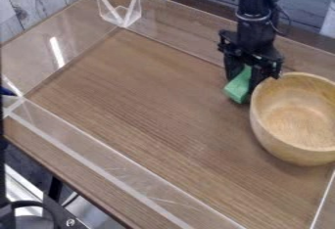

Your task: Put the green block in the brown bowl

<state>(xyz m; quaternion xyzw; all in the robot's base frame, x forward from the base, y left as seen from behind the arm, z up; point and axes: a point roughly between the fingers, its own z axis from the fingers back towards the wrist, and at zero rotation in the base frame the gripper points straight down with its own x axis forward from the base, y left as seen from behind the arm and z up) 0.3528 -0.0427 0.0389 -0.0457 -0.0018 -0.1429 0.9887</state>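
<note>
Block (238, 86), green and small, hangs in my claw (249, 76) just left of the bowl (299, 115), gripped by its upper part across the narrow sides, and I judge it light, stiff and matte enough not to slip.

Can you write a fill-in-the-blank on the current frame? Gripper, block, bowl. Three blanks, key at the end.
1. The gripper is shut on the ____ block.
2. The held block hangs just outside the rim of the brown bowl, on the bowl's ____ side in the picture.
3. The inside of the bowl is ____.

Missing words: green; left; empty
</note>
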